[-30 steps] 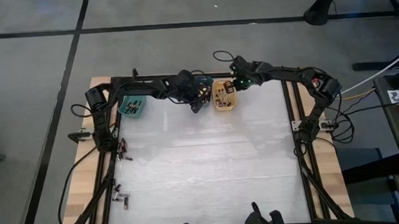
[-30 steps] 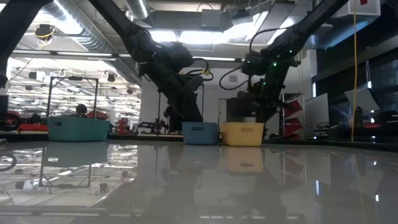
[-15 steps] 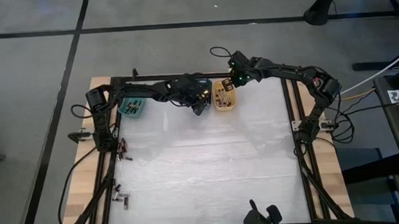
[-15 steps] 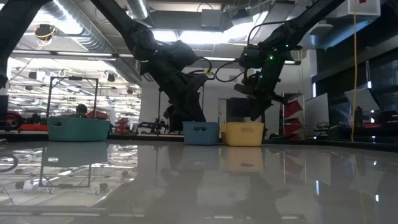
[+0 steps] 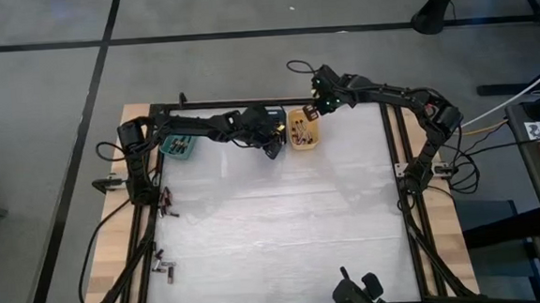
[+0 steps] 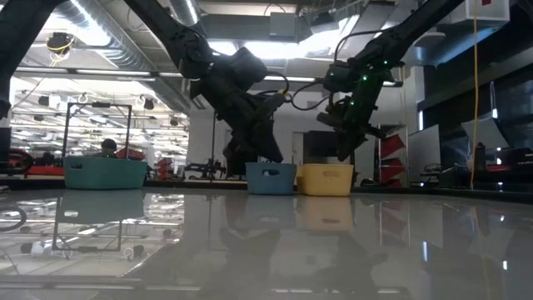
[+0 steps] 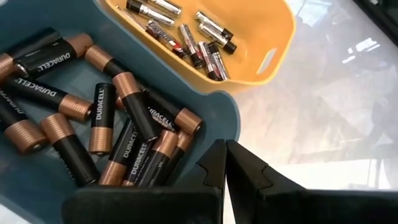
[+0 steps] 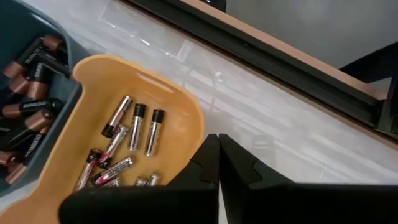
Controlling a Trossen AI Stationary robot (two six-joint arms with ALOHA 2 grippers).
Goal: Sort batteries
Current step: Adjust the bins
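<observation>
The left gripper [image 7: 224, 163] is clenched and empty, poised above the near rim of the blue bin [image 7: 227, 121], which holds black-and-copper batteries [image 7: 101, 117]. The right gripper [image 8: 218, 158] is also clenched with nothing in it, just over the edge of the orange bin [image 8: 189, 118], where slimmer batteries [image 8: 138, 127] lie. Both bins stand side by side at the tabletop's [image 5: 283, 216] far edge, a teal bin [image 5: 178, 146] well apart.

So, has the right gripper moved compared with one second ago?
Yes. In the high view the right gripper has shifted toward the table's far edge, staying by the orange bin's far right corner.
</observation>
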